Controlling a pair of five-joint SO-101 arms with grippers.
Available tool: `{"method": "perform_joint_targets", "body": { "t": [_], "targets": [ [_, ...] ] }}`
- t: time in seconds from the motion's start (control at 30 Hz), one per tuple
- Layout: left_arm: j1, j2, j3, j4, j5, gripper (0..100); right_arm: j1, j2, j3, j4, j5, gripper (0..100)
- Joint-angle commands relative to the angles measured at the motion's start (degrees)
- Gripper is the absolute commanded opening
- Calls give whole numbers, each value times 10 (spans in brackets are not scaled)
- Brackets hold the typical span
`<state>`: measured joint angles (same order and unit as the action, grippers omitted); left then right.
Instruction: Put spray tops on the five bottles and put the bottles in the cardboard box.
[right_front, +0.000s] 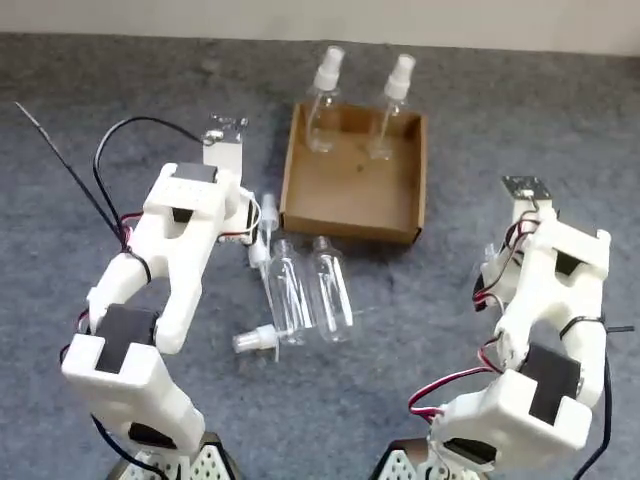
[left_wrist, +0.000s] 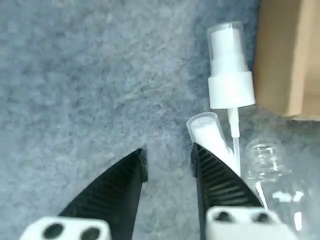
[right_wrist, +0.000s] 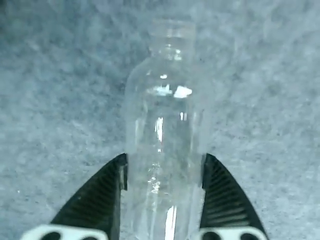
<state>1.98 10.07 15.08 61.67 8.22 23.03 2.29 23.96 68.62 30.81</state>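
The capless bottle (right_wrist: 164, 125) is clamped between the jaws of the right gripper (right_wrist: 164, 172), toward the table's right side, with its open neck pointing away from the wrist. A loose spray top (left_wrist: 229, 75) lies just beside the left gripper (left_wrist: 169, 157), outside its parted jaws, tube toward it. The left arm is clearly nearer to it. The high view adds two more bottles (right_front: 330, 290) lying before the cardboard box (right_front: 345, 190).

On the grey table (right_front: 520, 120) lie a cardboard box (right_front: 350, 190), two capless bottles (right_front: 332, 290) and loose spray tops (right_front: 258, 340).
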Motion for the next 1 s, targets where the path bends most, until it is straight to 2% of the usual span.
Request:
{"method": "perform_joint_targets", "body": {
  "t": [0.0, 0.3, 0.47, 0.63, 0.77, 0.97],
  "targets": [
    [-13, -53, -21, 4, 5, 123, 3, 2, -20, -7, 6, 89],
    [15, -59, -8, 0, 27, 123, -25, 2, -19, -6, 6, 89],
    [22, -31, 7, -41, 27, 123, -26, 3, -19, -6, 5, 89],
    [21, 1, 0, -45, 27, 123, -22, 3, -19, -6, 5, 89],
    [22, -45, -5, -43, 27, 125, -24, 3, -19, -5, 5, 89],
    [31, -124, 65, -73, 23, 176, -26, 3, -19, -6, 5, 89]
  ]
}}
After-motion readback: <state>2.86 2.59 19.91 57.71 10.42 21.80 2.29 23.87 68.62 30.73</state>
